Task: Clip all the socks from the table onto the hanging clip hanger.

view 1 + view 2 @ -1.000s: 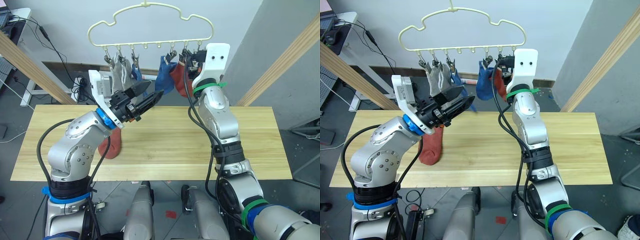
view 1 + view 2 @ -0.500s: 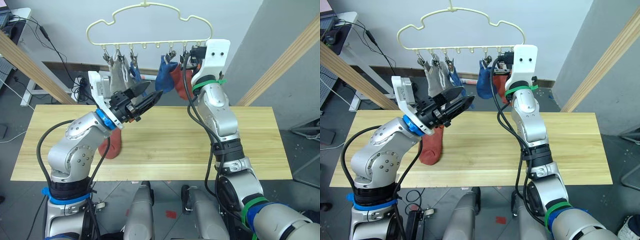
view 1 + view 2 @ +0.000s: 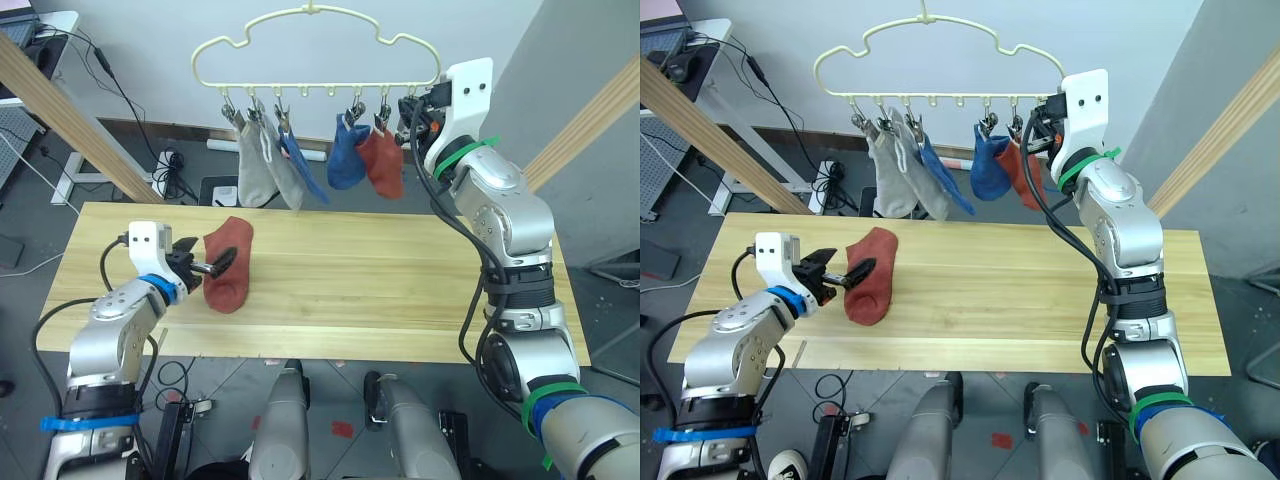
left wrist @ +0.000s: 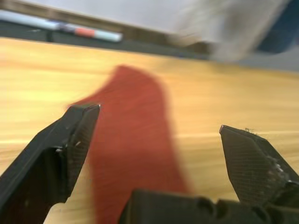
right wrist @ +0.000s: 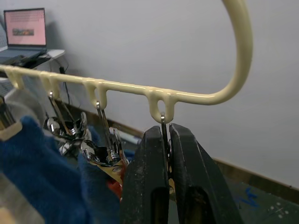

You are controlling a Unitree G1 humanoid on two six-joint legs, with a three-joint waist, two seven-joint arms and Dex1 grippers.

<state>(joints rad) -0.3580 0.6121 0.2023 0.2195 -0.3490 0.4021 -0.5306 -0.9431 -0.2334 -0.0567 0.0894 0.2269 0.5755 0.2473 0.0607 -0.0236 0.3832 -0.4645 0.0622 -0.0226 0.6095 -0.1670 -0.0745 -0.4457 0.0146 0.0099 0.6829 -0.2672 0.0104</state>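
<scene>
Left eye view shows you the biggest change nearest the camera: your left tool [image 3: 205,267], which half a second ago was raised high over the bench toward the hanging socks, has dropped to the bench [image 3: 400,300] at its left end. Its forearm now lies low and nearly level, reaching rightward. The fingers stand apart, one on each side of the left edge of the rust-red sock [image 3: 228,265], and the left wrist view confirms the wide gap with the sock [image 4: 135,154] lying between the fingertips [image 4: 84,126]; you cannot tell whether they touch the fabric.

That sock lies flat on the left part of the bench, its long axis running from near to far with a slight tilt, the broader cuff end toward the far edge.

Farther back, your right arm has stayed raised, elbow bent, forearm pointing up to the right end of the clip hanger [image 3: 300,30]. The hanger sits a little further right in frame than before. In the right wrist view the right tool [image 5: 168,140] is pressed together on the end clip [image 5: 163,128] hanging from the last loop of the bar.

On the hanger hang two grey socks [image 3: 262,170], a blue sock [image 3: 300,170], another blue sock [image 3: 346,160] and a red sock [image 3: 383,163], all dangling toes down.
</scene>
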